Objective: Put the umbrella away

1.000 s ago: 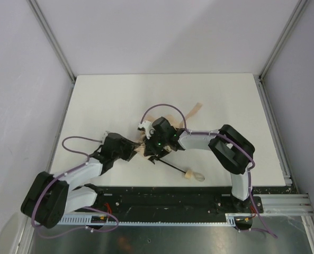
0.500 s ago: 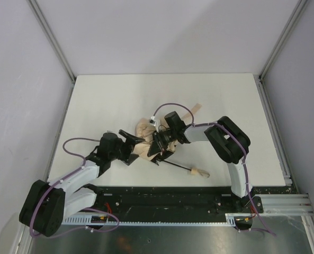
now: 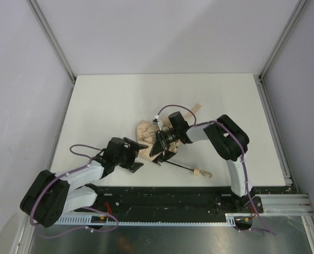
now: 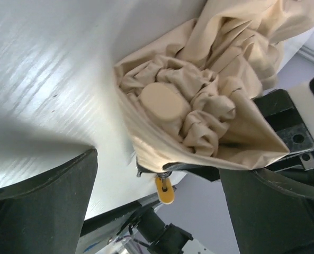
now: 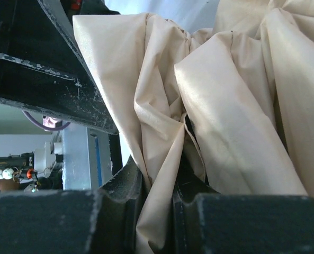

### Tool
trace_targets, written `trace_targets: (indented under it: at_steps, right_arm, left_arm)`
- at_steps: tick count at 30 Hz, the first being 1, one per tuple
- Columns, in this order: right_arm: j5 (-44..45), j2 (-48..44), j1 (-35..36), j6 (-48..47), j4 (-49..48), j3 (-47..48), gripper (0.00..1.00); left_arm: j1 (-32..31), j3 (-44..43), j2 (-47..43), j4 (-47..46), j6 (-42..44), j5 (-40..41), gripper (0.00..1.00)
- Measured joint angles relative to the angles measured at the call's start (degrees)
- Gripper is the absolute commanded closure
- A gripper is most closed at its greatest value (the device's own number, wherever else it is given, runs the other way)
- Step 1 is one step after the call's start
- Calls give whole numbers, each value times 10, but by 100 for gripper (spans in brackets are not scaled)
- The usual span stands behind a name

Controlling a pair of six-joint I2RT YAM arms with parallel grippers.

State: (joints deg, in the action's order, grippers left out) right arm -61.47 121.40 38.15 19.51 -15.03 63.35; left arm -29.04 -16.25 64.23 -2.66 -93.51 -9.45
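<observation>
The umbrella lies mid-table, its beige canopy [image 3: 145,131] bunched up. Its thin black shaft [image 3: 178,166] runs right to the pale wooden handle [image 3: 202,172], and a tan strap [image 3: 195,109] trails behind. My right gripper [image 3: 160,152] is shut on a fold of canopy fabric [image 5: 162,206] at the shaft end. My left gripper [image 3: 137,154] is open and empty just left of the canopy. In the left wrist view the crumpled canopy [image 4: 199,106] with its round end cap [image 4: 162,100] sits ahead of the wide-apart fingers [image 4: 40,211], apart from them.
The white table [image 3: 104,100] is enclosed by grey walls with metal posts at the back corners. A black rail [image 3: 172,198] carrying the arm bases runs along the near edge. A small yellow rib tip [image 4: 164,189] hangs under the canopy edge.
My left gripper has pulled back from the canopy toward the near edge and stands open. The right gripper has shifted only a little with the fabric, and the handle has slid slightly right.
</observation>
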Motion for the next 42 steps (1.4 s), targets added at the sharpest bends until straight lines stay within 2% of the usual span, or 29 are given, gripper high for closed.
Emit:
trace_targets:
  at_steps: [5,7,12,16,18,20,21,24,25,26,27,28,31,36,42]
  right_arm:
    - [-6,-2,0,2,-1,-2,100]
    - [-11,-3,2,4,-2,-3,100]
    - [-16,-4,5,8,-5,-5,100]
    - [-15,-5,5,8,-5,-5,100]
    - [-12,-5,5,9,-1,-4,100]
    - [-7,-9,5,8,9,-3,98]
    - [-2,-12,5,8,15,-3,93]
    - [18,-25,8,0,35,-3,61]
    - [30,-32,10,-1,46,-3,46]
    - [45,-43,14,-5,59,-3,27]
    - [60,-55,17,-6,73,-4,14]
    - [72,-69,21,-9,89,-5,7]
    - [146,-132,48,-40,141,-7,1]
    - [334,-225,119,-123,206,-8,1]
    - [589,-254,268,-232,201,-23,1]
  left_arm:
    - [-1,-21,48,-34,-10,23,1]
    - [-2,-33,74,-54,-10,35,6]
    - [-7,-25,97,-100,-9,60,39]
    - [-12,1,100,-134,9,74,75]
    - [-13,5,106,-149,14,76,86]
    - [-14,6,109,-159,17,76,91]
    - [-14,8,111,-165,21,75,94]
    - [-15,13,110,-175,26,76,99]
    - [-15,15,108,-179,28,76,100]
    - [-15,19,103,-182,31,76,100]
    - [-15,23,99,-184,31,78,100]
    - [-15,25,94,-184,31,79,100]
    - [-14,26,79,-165,29,81,100]
    - [-12,9,61,-104,24,77,100]
    - [-6,-11,56,-50,23,61,100]
